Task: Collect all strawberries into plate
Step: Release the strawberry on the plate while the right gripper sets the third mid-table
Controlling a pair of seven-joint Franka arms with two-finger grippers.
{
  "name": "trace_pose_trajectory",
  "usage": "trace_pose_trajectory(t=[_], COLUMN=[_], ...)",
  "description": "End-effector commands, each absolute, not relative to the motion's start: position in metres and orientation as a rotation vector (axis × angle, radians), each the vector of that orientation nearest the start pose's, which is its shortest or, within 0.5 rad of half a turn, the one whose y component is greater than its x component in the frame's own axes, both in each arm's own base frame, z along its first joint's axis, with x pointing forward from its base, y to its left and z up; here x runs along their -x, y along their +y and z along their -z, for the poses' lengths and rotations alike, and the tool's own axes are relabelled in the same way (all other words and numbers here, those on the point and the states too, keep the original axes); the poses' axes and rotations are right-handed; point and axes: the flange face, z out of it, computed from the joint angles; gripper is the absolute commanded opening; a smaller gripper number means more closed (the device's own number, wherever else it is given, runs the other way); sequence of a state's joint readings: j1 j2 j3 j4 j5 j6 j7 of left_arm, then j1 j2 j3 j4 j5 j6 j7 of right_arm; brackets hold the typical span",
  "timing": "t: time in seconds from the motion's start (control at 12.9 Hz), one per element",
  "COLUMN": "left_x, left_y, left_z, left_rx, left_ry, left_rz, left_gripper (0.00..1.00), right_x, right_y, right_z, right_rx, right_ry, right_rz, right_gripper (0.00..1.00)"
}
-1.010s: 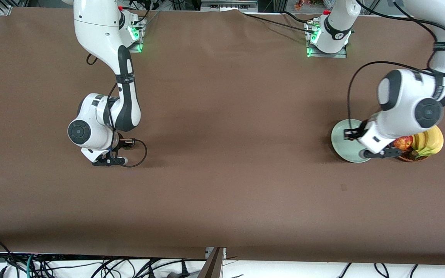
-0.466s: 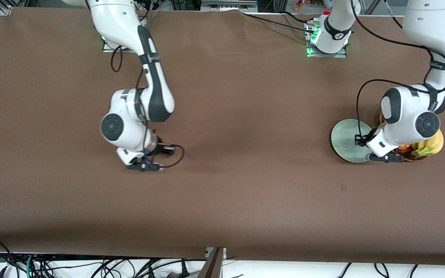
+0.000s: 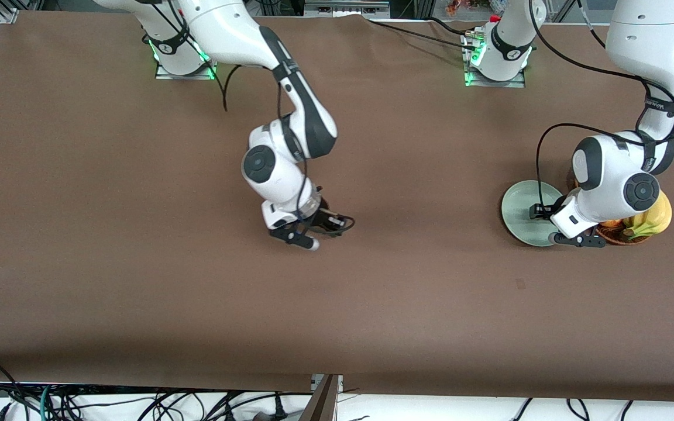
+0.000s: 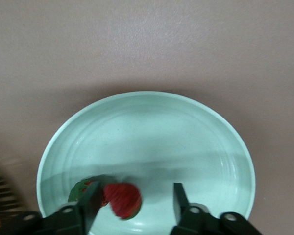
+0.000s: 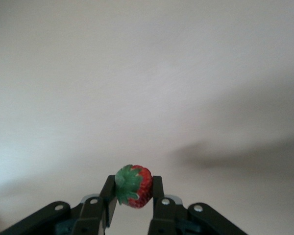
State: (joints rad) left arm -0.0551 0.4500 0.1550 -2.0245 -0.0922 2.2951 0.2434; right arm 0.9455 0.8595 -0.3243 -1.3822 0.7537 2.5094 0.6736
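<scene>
The pale mint-green plate [image 3: 521, 207] lies toward the left arm's end of the table and fills the left wrist view [image 4: 152, 132]. My left gripper [image 3: 577, 238] hangs low over the plate's edge beside the basket. It is open [image 4: 134, 203], and a blurred red strawberry [image 4: 122, 199] lies on the plate between its fingers. My right gripper [image 3: 305, 237] is over the middle of the table, shut on a strawberry [image 5: 134, 187] with its green cap showing. A third strawberry is partly behind a finger of my left gripper.
A brown wicker basket [image 3: 626, 235] with bananas [image 3: 653, 215] and other fruit stands right beside the plate, partly under the left arm. Brown cloth covers the table. Cables lie along the edge nearest the front camera.
The right arm has swung from its own end of the table toward the middle, carrying the strawberry. The left gripper has shifted a little over the plate's edge.
</scene>
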Motion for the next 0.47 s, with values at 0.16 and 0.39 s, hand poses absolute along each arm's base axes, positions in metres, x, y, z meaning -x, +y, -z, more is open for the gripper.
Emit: trace_pose_trajectory(t=[0.16,0.39], left_x=[-0.582,-0.583], left_y=[0.047,0.026], left_z=[-0.303,-0.312], left_rx=[3.211,3.215], left_ry=[0.128,0.088], left_rz=[-0.227,-0.215], left_gripper=[1.00,1.00], right_x=[-0.525,-0.495], right_y=[0.592,0.622], right_z=[-0.221,-0.235], right_rx=[2.319,2.210], right_ry=[0.877,0.936], right_rz=[0.113,0.131], right_gripper=[0.42,0.76])
